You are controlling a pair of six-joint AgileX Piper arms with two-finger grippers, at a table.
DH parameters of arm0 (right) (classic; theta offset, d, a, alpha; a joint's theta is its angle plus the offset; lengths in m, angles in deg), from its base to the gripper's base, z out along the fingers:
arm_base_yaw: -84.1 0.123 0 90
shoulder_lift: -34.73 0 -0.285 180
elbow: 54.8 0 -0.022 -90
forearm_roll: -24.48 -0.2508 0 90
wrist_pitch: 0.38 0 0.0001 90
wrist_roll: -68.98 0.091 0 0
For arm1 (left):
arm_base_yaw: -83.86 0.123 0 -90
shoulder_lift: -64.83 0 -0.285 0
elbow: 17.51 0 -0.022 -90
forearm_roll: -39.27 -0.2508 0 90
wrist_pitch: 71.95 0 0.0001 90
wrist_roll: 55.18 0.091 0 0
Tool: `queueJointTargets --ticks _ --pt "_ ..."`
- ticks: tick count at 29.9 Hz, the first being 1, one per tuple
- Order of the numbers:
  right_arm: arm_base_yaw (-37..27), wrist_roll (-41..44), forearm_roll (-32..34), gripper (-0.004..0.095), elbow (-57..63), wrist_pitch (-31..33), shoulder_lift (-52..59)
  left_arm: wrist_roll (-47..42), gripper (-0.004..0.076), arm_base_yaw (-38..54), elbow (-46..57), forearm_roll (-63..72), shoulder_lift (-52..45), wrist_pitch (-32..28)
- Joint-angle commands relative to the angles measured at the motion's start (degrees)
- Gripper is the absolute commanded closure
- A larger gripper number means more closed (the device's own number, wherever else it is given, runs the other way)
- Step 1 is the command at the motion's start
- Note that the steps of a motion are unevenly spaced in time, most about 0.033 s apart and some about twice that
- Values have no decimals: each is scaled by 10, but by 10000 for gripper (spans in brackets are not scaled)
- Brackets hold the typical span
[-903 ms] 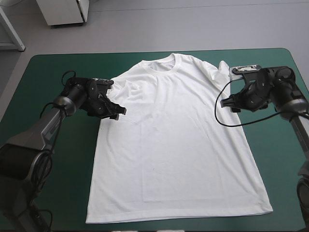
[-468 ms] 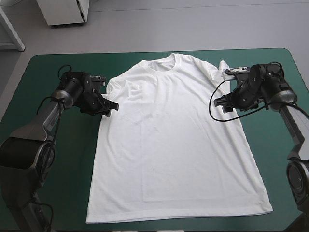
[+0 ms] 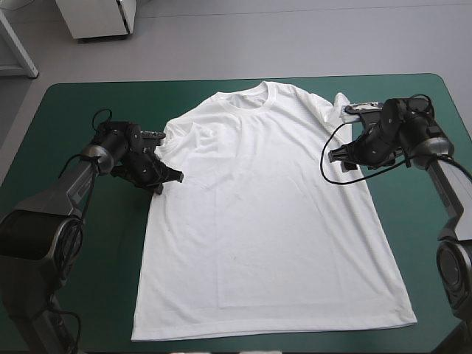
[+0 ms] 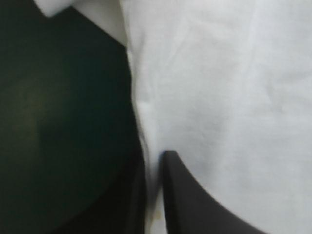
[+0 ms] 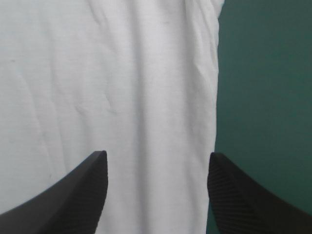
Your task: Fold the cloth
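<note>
The white T-shirt (image 3: pixel 265 214) lies spread flat on the teal-green cover, collar toward the far edge. My left gripper (image 3: pixel 168 177) sits low at the shirt's left side edge, just below the sleeve. In the left wrist view its black fingers (image 4: pixel 195 204) are all but shut, with a strip of T-shirt (image 4: pixel 219 87) edge pinched between them. My right gripper (image 3: pixel 338 156) is at the shirt's right side edge below the other sleeve. In the right wrist view this gripper (image 5: pixel 156 195) stands open over the T-shirt (image 5: pixel 122 87), whose side edge runs between its fingers.
Bare teal-green cover (image 3: pixel 81 243) shows in wide strips left and right (image 3: pixel 420 243) of the shirt. The shirt's hem lies close to the table's near edge.
The left gripper has slid toward the near edge onto the shirt's side edge and shut on it. The right gripper first moved in toward the shirt, then held still, open.
</note>
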Motion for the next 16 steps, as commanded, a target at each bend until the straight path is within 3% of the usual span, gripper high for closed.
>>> queueJointTargets --ticks 1,7,16 --pt "-24 -7 -4 347 -23 -24 7 10 733 -1 -13 22 -34 -9" --pt "-50 -35 -64 347 -30 -35 -38 26 733 -2 -13 39 -37 3" --pt "-50 -54 -80 347 -83 -37 -120 30 733 -18 -21 32 -46 18"
